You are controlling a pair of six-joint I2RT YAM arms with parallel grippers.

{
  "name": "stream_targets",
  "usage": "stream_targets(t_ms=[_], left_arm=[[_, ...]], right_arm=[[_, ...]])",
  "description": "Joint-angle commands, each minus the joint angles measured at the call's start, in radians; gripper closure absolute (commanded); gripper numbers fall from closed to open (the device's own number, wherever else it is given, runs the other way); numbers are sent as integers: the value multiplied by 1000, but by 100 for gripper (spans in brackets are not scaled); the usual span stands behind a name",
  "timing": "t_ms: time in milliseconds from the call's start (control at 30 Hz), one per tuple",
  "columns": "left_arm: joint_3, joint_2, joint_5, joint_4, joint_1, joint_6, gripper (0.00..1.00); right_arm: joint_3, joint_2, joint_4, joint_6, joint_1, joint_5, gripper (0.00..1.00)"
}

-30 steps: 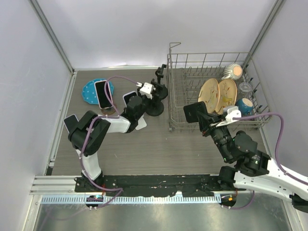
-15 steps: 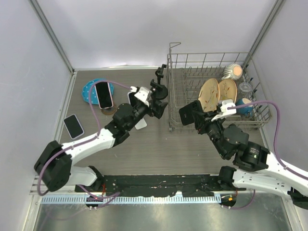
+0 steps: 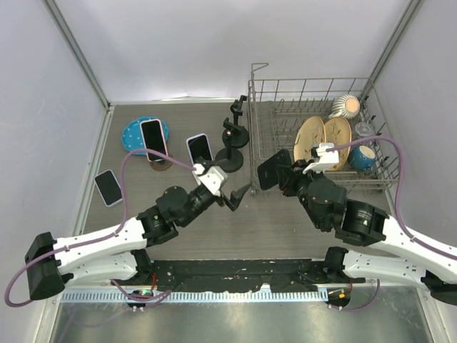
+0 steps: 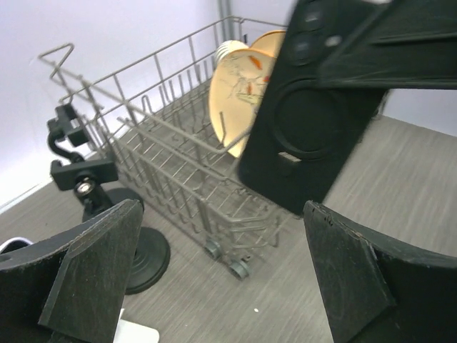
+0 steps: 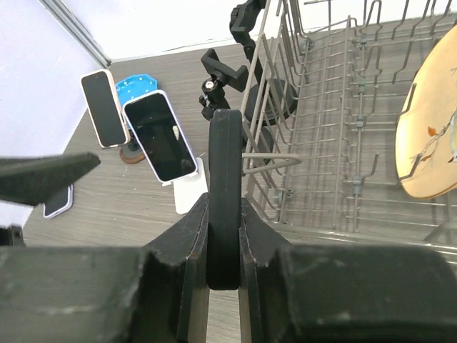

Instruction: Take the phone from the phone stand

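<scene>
My right gripper (image 3: 275,175) is shut on a black phone (image 3: 268,171) and holds it upright in the air, in front of the dish rack's left corner. The right wrist view shows that phone edge-on (image 5: 226,193) between the jaws (image 5: 226,214). It also shows in the left wrist view (image 4: 314,136). Two empty black phone stands (image 3: 230,153) (image 5: 221,78) stand left of the rack. My left gripper (image 3: 238,195) is open and empty, high over the table near the rack's front corner (image 4: 228,286).
A wire dish rack (image 3: 314,107) with plates (image 3: 318,139) fills the right. A white-edged phone (image 3: 199,148) leans on a white stand. A pink phone (image 3: 152,138) stands by a blue plate (image 3: 132,132). Another phone (image 3: 108,187) lies flat at left.
My left gripper has pulled back from the stands toward the near side and stands open. My right gripper has carried the black phone leftward.
</scene>
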Motion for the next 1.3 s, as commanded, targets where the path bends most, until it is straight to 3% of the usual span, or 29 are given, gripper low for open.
stream_targets(t_ms=[0, 200, 300, 600, 700, 900, 933, 1033, 1067, 1167, 1200, 1267], left_arm=[[11, -18, -119, -5, -130, 175, 0], [57, 132, -362, 105, -332, 391, 0], [77, 209, -463, 199, -374, 458, 0], [126, 415, -675, 536, -434, 592, 16], [146, 467, -709, 596, -437, 635, 26], [157, 496, -759, 621, -443, 646, 66], [157, 498, -762, 619, -443, 646, 79], [154, 499, -776, 619, -444, 641, 99], [154, 498, -782, 618, -444, 640, 100], [154, 493, -791, 604, -446, 621, 100], [155, 489, -794, 583, -444, 605, 100], [155, 472, -802, 544, -446, 586, 100]], right_arm=[[78, 19, 35, 151, 2, 25, 99], [75, 67, 75, 214, 2, -40, 99], [64, 73, 87, 234, 2, -63, 99], [6, 64, 160, 282, 2, -106, 99], [-5, 61, 167, 294, 2, -112, 99], [-45, 38, 196, 318, 2, -95, 99], [-51, 27, 204, 318, 1, -87, 99], [-68, 7, 215, 325, 2, -74, 99], [-75, 4, 219, 325, 2, -74, 99], [-86, -16, 235, 317, 2, -69, 83], [-91, -25, 248, 312, 2, -69, 66], [-111, -60, 287, 274, 2, -72, 51]])
